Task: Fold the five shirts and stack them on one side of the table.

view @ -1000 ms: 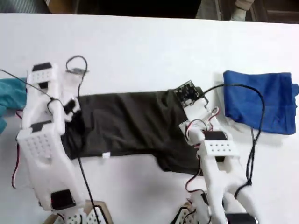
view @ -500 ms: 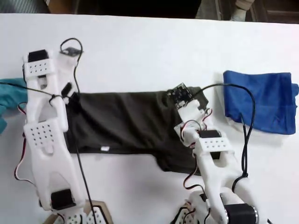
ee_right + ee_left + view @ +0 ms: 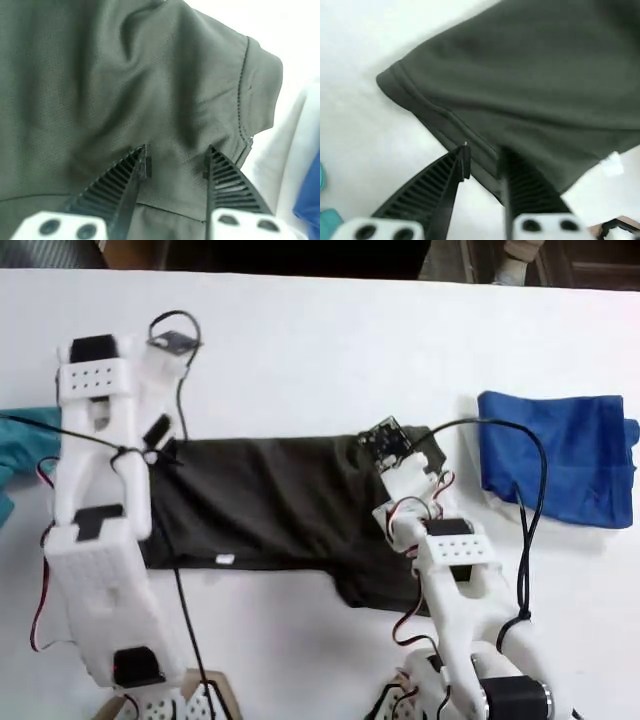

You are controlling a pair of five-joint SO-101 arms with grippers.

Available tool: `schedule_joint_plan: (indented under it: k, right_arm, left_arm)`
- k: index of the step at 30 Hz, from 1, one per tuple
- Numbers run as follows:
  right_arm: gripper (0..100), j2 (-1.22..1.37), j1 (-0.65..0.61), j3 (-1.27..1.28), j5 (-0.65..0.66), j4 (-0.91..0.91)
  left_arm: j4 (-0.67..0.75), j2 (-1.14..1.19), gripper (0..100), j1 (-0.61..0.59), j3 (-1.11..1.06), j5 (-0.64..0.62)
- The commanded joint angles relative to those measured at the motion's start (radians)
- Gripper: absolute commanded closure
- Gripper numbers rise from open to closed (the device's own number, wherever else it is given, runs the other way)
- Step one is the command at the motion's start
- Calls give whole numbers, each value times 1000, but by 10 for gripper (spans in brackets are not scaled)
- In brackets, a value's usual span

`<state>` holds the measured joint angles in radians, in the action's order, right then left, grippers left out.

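Observation:
A dark grey shirt point(image 3: 270, 505) lies folded into a long band across the middle of the table. My left gripper point(image 3: 482, 162) hovers over the shirt's left end, open a little, with the hem point(image 3: 440, 112) running under its fingertips. My right gripper point(image 3: 175, 155) stands open just above the wrinkled cloth at the shirt's right end point(image 3: 250, 75), next to a sleeve seam. In the high view the left arm point(image 3: 100, 490) stands along the shirt's left edge and the right arm point(image 3: 455, 555) rises from the front over its right end.
A folded blue shirt point(image 3: 555, 455) lies at the right side of the table. A teal shirt point(image 3: 20, 445) pokes in at the left edge. Cables point(image 3: 530, 510) loop beside the right arm. The white table point(image 3: 320, 350) lies bare beyond the shirt.
The left arm has stretched toward the back of the table, its wrist lifting off the shirt's left end. The right arm shifted slightly left, then stayed still. The shirt barely moved.

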<state>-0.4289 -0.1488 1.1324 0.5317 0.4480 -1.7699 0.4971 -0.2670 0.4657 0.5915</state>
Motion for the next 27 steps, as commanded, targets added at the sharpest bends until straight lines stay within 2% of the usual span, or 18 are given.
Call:
schedule_joint_plan:
  k: [1,5,11,15,21,27]
  right_arm:
    - [822,4,-7,-8,-9,-18]
    - [822,4,-7,-8,-9,-18]
    - [822,5,-7,-6,-9,-18]
    - [822,5,-5,6,-9,-30]
    - [822,5,-7,21,-8,-65]
    - [822,5,-7,21,-6,-65]
  left_arm:
    - [-15,-140,948,57,-54,-21]
    - [35,-84,858,74,-84,-25]
    - [141,143,870,28,-76,-25]
    - [140,290,846,-37,7,-44]
    - [95,443,819,-117,311,-123]
    - [-11,563,811,-87,711,-117]
